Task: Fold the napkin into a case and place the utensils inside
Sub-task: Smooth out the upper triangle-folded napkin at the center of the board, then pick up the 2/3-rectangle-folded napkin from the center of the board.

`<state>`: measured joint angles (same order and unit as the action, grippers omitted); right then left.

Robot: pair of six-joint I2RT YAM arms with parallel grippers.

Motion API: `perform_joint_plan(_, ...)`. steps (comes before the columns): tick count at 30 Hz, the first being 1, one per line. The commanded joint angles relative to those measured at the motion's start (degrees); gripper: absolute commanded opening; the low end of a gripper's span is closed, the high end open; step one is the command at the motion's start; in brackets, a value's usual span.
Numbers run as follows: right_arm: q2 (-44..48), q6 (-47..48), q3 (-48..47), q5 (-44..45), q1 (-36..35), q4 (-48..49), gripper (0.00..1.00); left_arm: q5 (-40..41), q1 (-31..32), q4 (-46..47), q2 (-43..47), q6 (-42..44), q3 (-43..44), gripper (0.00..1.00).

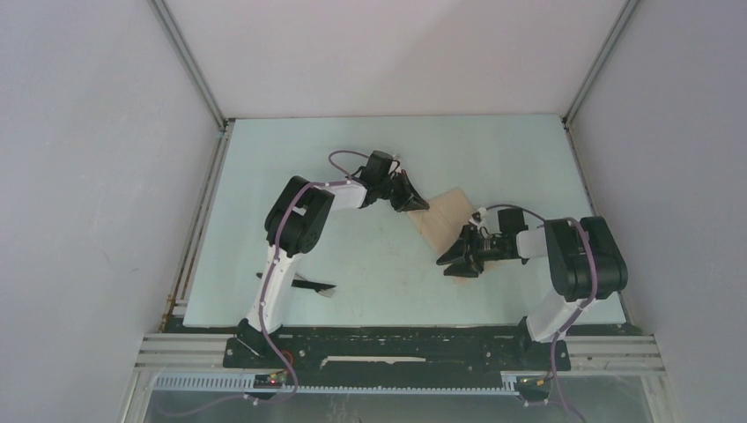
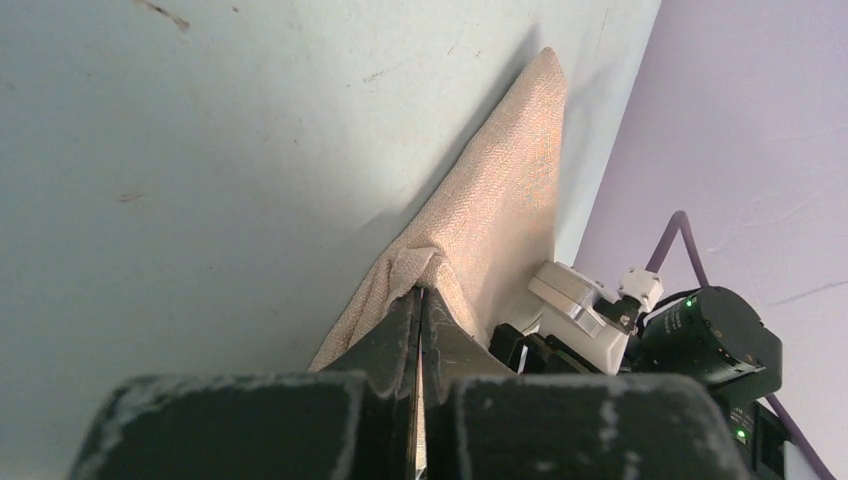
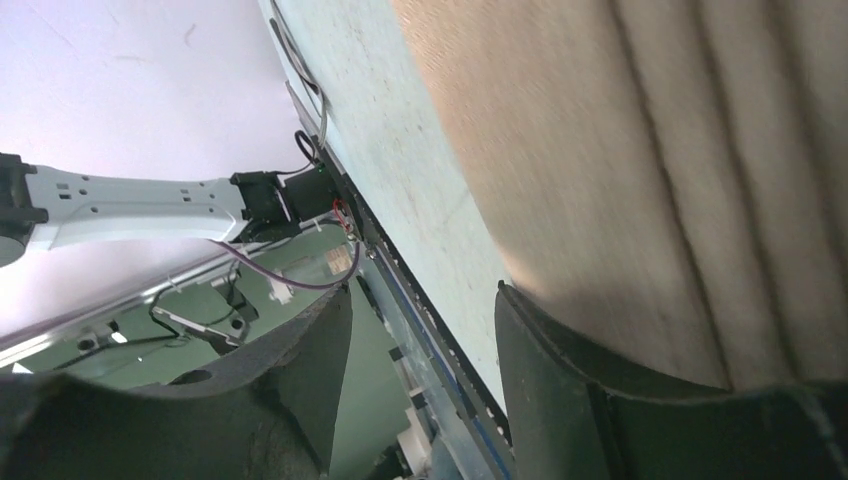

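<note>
- The napkin point(image 1: 445, 218) is seen folded into a narrow tan strip, lying aslant on the worktop point(image 1: 370, 150) just right of the middle of the top view.
- The strip's upper left end is pinched by the left hand point(image 2: 420, 292), whose jaws are pressed together on a raised fold of the cloth; from there, in the left wrist view, the rest of the cloth runs up and to the right across the worktop.
- The right hand point(image 3: 422, 295) is held at the strip's lower end with its jaws moderately apart.
- Only bare worktop and the frame's edge are seen between its fingers point(image 3: 300, 360); the right one is set against the near edge of the layered cloth, and nothing is gripped.
- The utensils point(image 1: 310, 285) are left on the worktop at the lower left of the top view, beside the left arm and well apart from the napkin; dark slim pieces are made out, with finer detail too small to tell.
</note>
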<state>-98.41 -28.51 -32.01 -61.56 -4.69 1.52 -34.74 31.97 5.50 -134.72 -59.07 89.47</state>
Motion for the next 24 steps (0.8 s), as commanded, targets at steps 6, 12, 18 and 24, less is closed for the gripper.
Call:
perform_joint_plan(6,6.3,0.9,4.9,4.7,3.6,-8.3,0.63,1.1,-0.2,-1.4,-2.3,0.4,1.6,0.0)
perform_joint_plan(12,19.7,-0.2,4.4,7.7,3.7,-15.8,0.63,-1.7,-0.1,-1.5,0.0,0.4,2.5,0.07)
perform_joint_plan(18,25.7,3.6,-6.2,21.9,5.6,-26.3,0.69,-5.4,0.4,-1.5,6.6,-0.9,5.2,0.3)
perform_joint_plan(24,14.0,4.3,-14.0,27.6,5.6,-23.3,0.65,-8.7,0.9,-2.1,14.1,-1.1,5.1,0.47)
